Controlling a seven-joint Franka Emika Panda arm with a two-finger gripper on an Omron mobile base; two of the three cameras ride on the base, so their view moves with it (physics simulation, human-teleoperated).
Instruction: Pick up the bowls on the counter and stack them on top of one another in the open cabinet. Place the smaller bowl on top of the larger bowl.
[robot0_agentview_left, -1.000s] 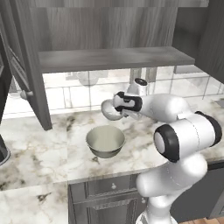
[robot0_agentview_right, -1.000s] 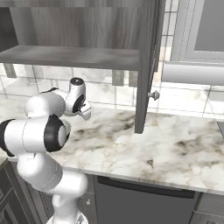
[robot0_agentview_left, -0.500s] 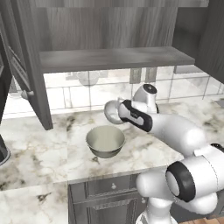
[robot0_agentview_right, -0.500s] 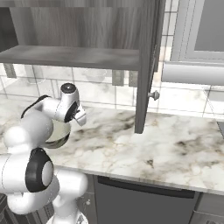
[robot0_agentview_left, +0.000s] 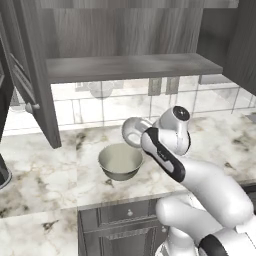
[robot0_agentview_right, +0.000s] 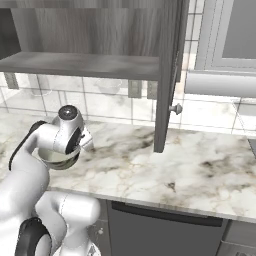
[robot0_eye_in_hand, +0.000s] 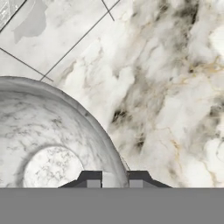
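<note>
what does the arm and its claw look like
The arm is glossy white, built of rounded, bulbous segments with dark grey bands at the joints and a black stripe along the wrist link. The claw ends in two small dark finger tips with paler grey pads.

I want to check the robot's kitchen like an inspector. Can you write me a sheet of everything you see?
Surface: marble counter, nothing spilled.
Job's things: larger bowl upright on the counter; smaller bowl held above the counter beside it. Open cabinet shelf is bare; neither bowl is in it yet.
Clutter: nothing seen.
Gripper: gripper has one fingertip on each side of the smaller bowl's rim.
Cables: nothing seen.
Surroundings: tiled wall behind, cabinet door standing open, drawers below.
</note>
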